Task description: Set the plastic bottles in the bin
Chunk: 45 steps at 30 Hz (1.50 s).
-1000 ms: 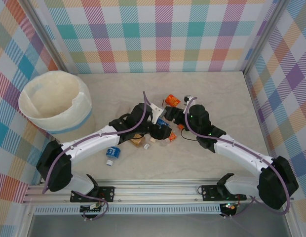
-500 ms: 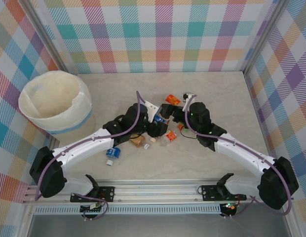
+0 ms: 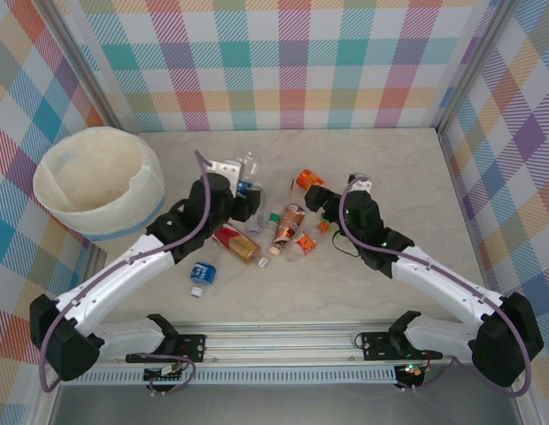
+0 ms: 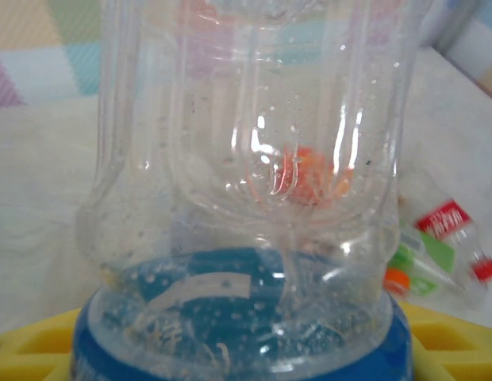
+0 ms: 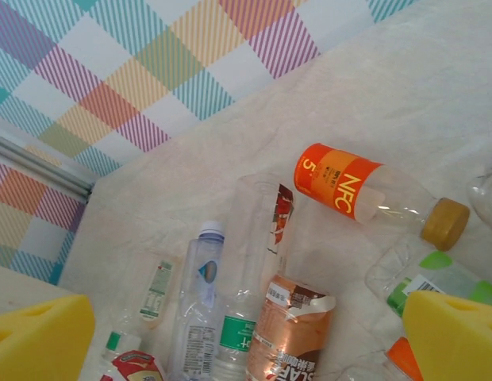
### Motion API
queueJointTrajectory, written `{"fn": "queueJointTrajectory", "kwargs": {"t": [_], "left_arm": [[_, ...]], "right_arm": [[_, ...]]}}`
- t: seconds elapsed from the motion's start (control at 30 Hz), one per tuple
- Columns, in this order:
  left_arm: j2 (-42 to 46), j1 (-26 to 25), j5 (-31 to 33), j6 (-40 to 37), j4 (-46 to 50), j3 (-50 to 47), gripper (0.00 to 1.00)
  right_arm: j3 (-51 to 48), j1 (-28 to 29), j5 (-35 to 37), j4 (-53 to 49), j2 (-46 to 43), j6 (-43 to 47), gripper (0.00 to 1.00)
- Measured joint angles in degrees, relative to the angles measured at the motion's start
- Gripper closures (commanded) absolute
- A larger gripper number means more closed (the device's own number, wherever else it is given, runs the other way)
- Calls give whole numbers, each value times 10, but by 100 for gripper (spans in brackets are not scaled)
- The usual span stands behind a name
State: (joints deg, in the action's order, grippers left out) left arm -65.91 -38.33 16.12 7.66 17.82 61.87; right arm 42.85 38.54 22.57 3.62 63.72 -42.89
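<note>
step in hand: carrying one bottle to the bin. i judge the grasp made and the drop not yet done.
left tool: the left tool [image 3: 245, 180] pinches a clear crushed plastic bottle with a blue label [image 4: 246, 198]. its yellow pads [image 4: 48, 340] press in at the labelled end, and it looks held above the tabletop.
where the carried bottle is: between the pile and the bin, nearer the pile and well apart from the bin's rim.
bin: the large round soft-sided white bin with a pale blue band [image 3: 133, 215] stands at the far left of the pale marbled tabletop [image 3: 407, 159], mouth up.
right tool: the right tool [image 5: 246, 337] is spread, with nothing between its yellow pads [image 5: 456, 337]. it hovers at the right side of the pile.
pile: a loose pile of clear plastic bottles [image 3: 274, 232] lies mid-tabletop. among them are an orange-labelled bottle with a tan cap [image 5: 341, 186] and a brown-labelled bottle [image 5: 292, 329]. a small blue-labelled bottle [image 3: 200, 275] lies apart, nearer the arm bases.
progress: early, by my reckoning, with so many bottles on the tabletop.
next move: i would swing the left arm leftward until the bottle hangs over the bin's mouth. i would keep the pinch firm on the slippery crushed plastic, and only then spread the pads.
</note>
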Motion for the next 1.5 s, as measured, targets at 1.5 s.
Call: {"fn": "queueJointTrajectory", "kwargs": {"t": [1.5], "left_arm": [[23, 595, -67, 87, 120, 97, 11]], "right_arm": [[44, -4, -38, -37, 71, 23, 0]]}}
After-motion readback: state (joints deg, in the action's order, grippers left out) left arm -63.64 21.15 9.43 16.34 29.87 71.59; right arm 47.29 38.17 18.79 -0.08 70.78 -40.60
